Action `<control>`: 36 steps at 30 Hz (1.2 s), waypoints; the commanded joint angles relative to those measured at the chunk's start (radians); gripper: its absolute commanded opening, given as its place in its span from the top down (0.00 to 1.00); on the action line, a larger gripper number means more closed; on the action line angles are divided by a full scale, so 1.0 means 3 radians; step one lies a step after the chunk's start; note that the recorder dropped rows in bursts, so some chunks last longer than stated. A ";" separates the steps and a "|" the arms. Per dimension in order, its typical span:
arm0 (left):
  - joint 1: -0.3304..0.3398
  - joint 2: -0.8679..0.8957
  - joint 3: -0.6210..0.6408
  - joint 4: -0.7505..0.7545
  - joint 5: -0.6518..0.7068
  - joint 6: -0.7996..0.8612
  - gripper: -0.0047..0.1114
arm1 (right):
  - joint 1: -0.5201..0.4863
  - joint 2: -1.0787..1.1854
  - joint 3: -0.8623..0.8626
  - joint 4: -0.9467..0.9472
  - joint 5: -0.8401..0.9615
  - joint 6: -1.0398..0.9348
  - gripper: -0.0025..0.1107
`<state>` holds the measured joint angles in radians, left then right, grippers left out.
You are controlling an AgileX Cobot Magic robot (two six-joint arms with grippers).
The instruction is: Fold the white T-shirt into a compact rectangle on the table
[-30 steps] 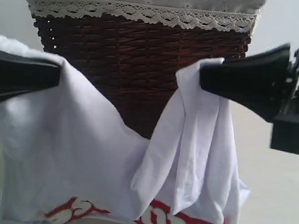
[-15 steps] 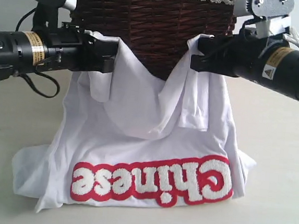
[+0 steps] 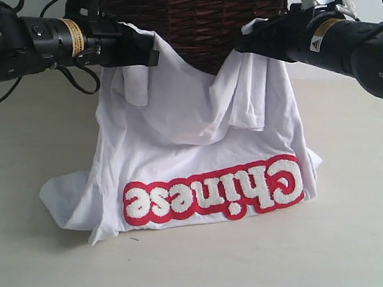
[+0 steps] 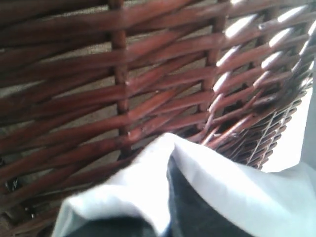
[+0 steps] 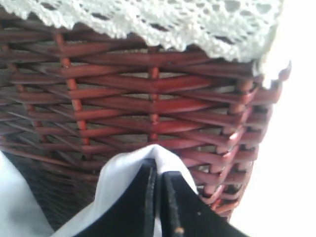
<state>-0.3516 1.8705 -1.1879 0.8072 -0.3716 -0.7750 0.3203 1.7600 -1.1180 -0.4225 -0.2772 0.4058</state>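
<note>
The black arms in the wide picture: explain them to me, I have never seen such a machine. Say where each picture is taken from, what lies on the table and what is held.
This is a robot with two arms, each ending in a pincer called a gripper. The wide picture comes from a camera off the arms. The other two come from a camera on each wrist, looking past the fingers at a brown wicker basket. The left gripper and right gripper each pinch the white T-shirt, holding its upper edge up while its lower part rests on the table.
</note>
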 commanded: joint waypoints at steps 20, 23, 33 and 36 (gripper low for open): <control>0.0169 -0.0947 0.0632 0.0511 0.0390 -0.0368 0.96 | 0.0016 -0.0996 0.0717 -0.0428 -0.0270 0.0404 0.98; 0.0145 -0.1332 0.0785 0.0685 0.0232 -0.0538 0.96 | 0.0016 -0.1411 0.0920 -0.0456 -0.0313 0.0501 0.98; -0.0510 -0.2029 0.0807 0.1192 -0.0511 -0.1401 0.96 | 0.0016 -0.2771 0.1186 -0.1121 0.0308 0.1097 0.98; -0.0772 -0.1991 0.0652 0.0902 -0.0752 -0.1593 0.96 | 0.0016 -0.3077 0.0904 -0.1121 0.0959 0.1047 0.98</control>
<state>-0.5199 1.2736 -0.9536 1.1501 -0.5245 -1.1950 0.3252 0.9205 -0.7761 -0.7508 -0.1374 0.7279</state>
